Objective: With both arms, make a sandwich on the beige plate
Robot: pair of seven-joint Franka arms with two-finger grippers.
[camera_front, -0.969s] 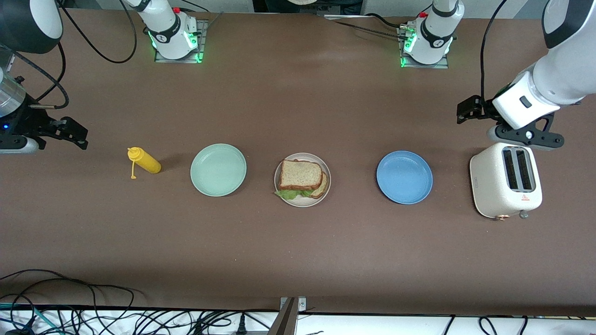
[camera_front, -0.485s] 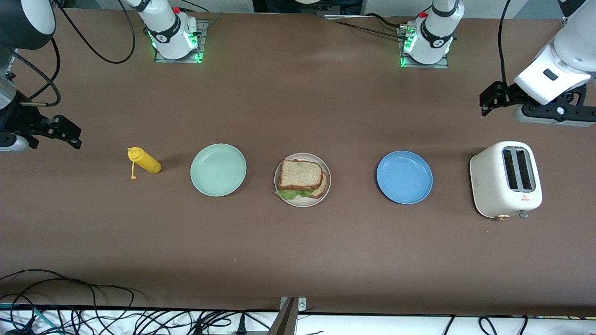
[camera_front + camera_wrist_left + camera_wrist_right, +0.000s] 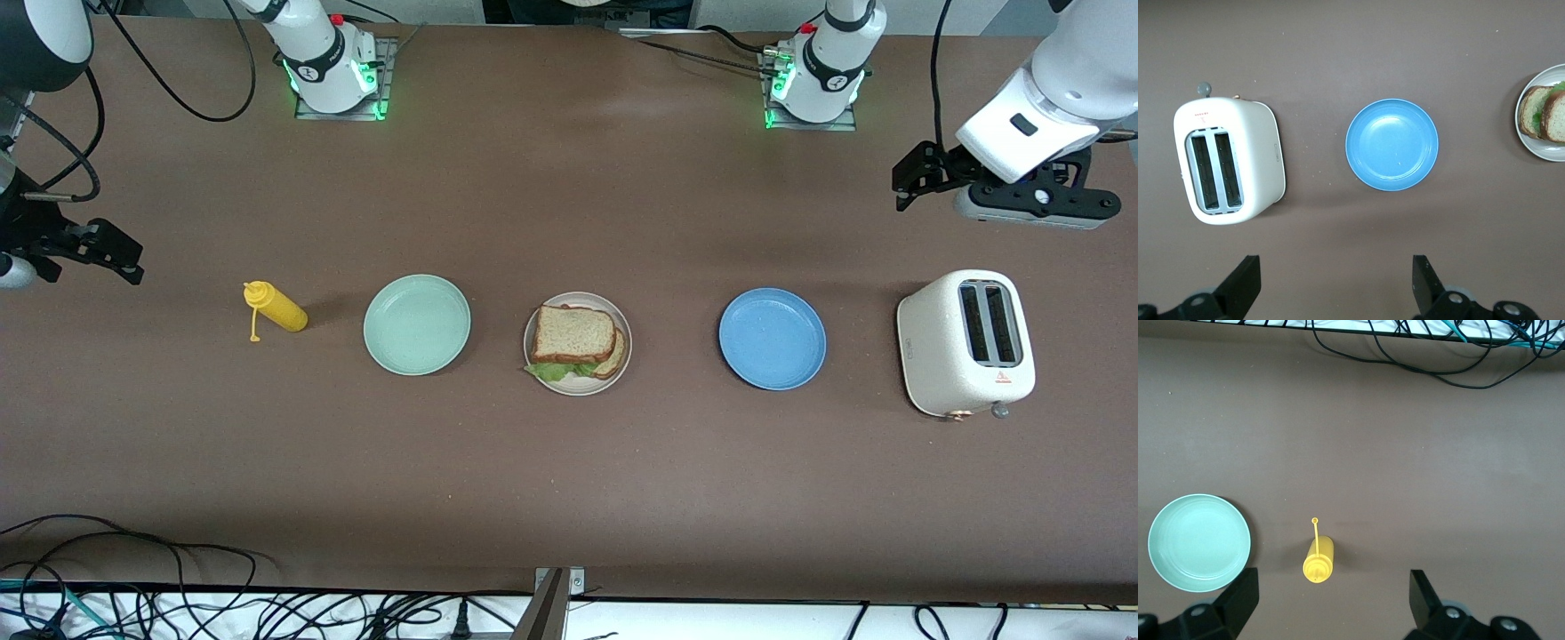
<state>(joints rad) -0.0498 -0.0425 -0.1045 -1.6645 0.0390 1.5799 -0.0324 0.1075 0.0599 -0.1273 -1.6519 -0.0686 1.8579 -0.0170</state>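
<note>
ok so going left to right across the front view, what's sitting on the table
yellow squeeze bottle → mint-green plate → beige plate holding the sandwich → blue plate → white toaster

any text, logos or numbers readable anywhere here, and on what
Nothing can be read as words.
toaster: small red-orange triangular logo with a line of print under it, too small to read.
toaster, end toward the blue plate: a faint mark, unreadable.
arm bases: a round emblem each, too blurred to read.
</note>
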